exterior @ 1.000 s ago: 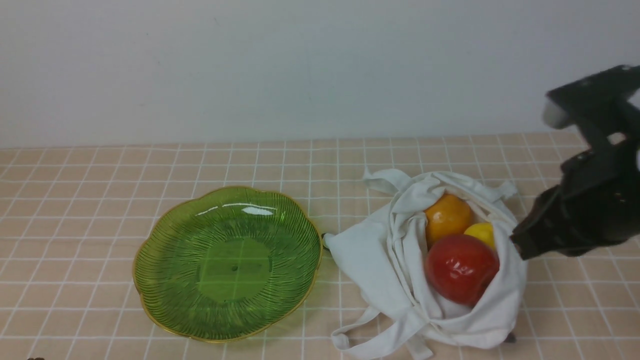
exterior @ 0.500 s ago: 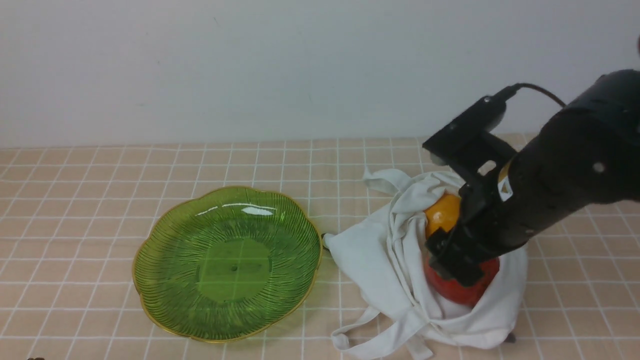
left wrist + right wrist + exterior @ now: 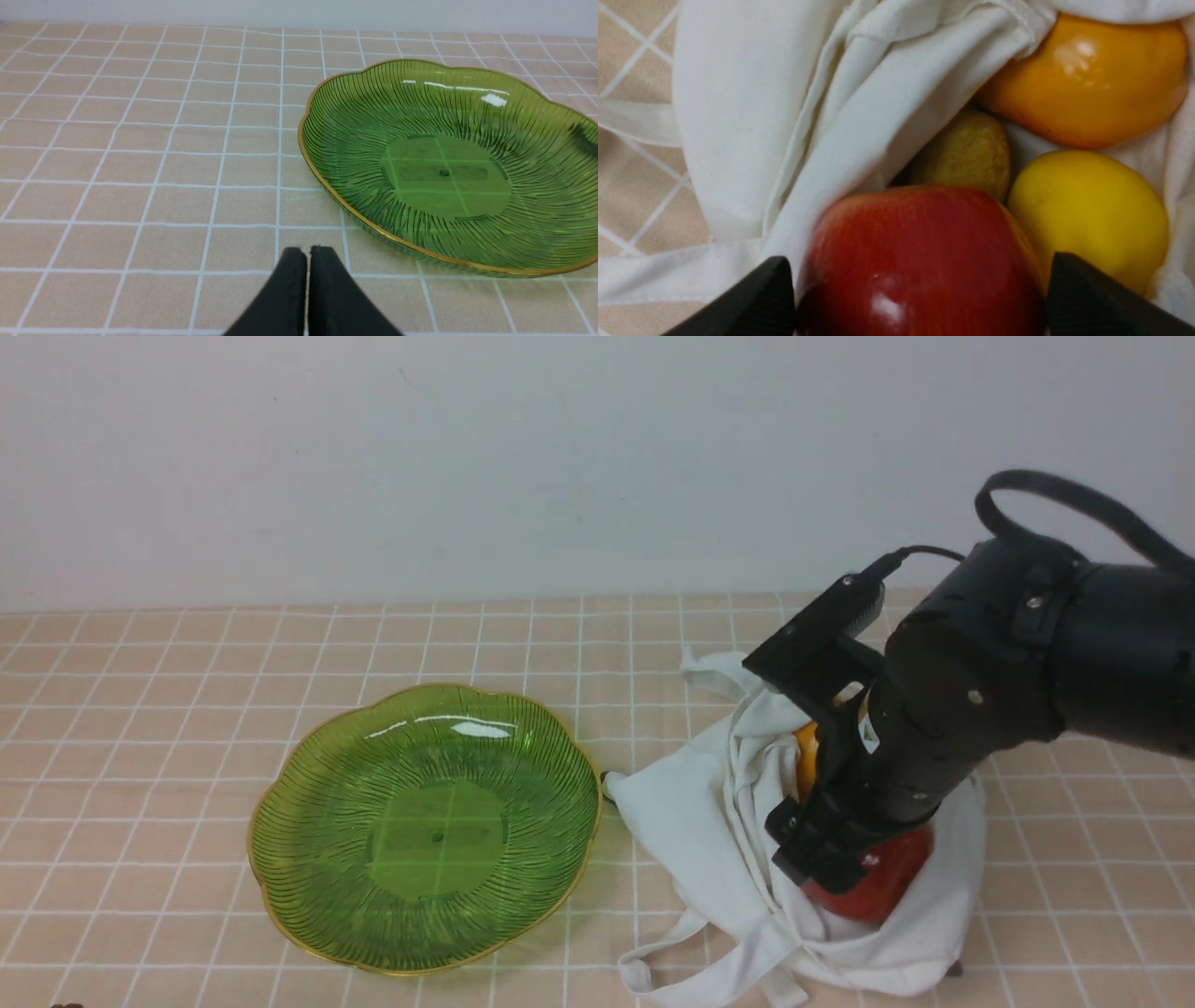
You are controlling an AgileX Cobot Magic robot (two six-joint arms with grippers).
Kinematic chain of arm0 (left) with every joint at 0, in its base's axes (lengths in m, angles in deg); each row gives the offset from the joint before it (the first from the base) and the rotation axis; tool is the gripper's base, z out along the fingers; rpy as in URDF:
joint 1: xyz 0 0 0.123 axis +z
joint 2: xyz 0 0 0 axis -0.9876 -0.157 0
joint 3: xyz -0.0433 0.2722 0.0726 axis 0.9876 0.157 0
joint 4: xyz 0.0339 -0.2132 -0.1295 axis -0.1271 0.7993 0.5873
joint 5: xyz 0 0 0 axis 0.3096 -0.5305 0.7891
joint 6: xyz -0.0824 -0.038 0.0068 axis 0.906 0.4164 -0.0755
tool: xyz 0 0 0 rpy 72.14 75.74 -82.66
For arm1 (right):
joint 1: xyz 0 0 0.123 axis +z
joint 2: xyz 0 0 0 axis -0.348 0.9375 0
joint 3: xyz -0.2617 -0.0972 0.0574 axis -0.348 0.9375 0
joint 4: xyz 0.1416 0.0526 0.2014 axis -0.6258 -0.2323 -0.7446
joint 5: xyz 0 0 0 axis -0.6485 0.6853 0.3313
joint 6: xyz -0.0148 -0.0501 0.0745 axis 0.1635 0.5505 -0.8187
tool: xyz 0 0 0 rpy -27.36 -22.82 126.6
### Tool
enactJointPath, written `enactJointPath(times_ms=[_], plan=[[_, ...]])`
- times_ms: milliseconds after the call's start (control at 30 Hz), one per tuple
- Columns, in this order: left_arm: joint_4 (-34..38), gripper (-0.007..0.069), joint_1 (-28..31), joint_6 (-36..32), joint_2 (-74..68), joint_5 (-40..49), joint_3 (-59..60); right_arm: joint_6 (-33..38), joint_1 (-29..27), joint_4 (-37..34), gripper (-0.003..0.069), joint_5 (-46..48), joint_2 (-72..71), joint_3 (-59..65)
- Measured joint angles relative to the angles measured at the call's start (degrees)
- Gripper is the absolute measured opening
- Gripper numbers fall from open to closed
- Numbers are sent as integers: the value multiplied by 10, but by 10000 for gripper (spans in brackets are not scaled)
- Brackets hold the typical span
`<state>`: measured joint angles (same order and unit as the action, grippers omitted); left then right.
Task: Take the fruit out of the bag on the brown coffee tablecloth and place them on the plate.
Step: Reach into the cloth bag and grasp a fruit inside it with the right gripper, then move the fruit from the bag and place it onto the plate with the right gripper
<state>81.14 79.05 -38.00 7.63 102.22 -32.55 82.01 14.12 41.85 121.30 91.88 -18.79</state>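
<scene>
1. Your left gripper (image 3: 307, 261), jaws closed and empty, hangs over the peach grid-lined cloth surface (image 3: 140, 163) near the ribbed green gold-rimmed plate (image 3: 345, 154).
2. Your right gripper (image 3: 917, 284) has its jaws spread, flanking the glossy red apple (image 3: 915, 233) in the soft white cloth bag (image 3: 738, 116).
3. Beyond: rough brown kiwi (image 3: 966, 149), smooth yellow lemon (image 3: 1087, 210), glossy orange (image 3: 1083, 79).

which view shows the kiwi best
The right wrist view: the kiwi sits among apple, orange and lemon. In the front view the right arm hides it; the left wrist view faces the plate and tablecloth instead.
</scene>
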Motion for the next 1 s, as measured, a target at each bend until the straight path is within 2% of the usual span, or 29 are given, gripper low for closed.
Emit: enactJointPath(times_ms=[67, 367, 500, 633, 767, 867, 967, 1000], plan=[[0, -8, 0, 0, 0, 0, 0, -4, 0, 2, 596, -1, 2, -1], [0, -8, 0, 0, 0, 0, 0, -22, 2, 58, 595, 26, 0, -1], [0, -8, 0, 0, 0, 0, 0, -31, 2, 50, 595, 32, -28, -12], [0, -8, 0, 0, 0, 0, 0, -29, 2, 4, 595, 29, -69, -69], [0, -8, 0, 1, 0, 0, 0, -17, 2, -102, 595, -21, -85, -138], [0, -8, 0, 1, 0, 0, 0, 39, 20, -208, 595, -91, -70, -165], [0, -8, 0, 1, 0, 0, 0, 123, 51, -269, 595, -137, -32, -173], [0, -8, 0, 1, 0, 0, 0, 130, 56, -274, 595, -142, -28, -173]])
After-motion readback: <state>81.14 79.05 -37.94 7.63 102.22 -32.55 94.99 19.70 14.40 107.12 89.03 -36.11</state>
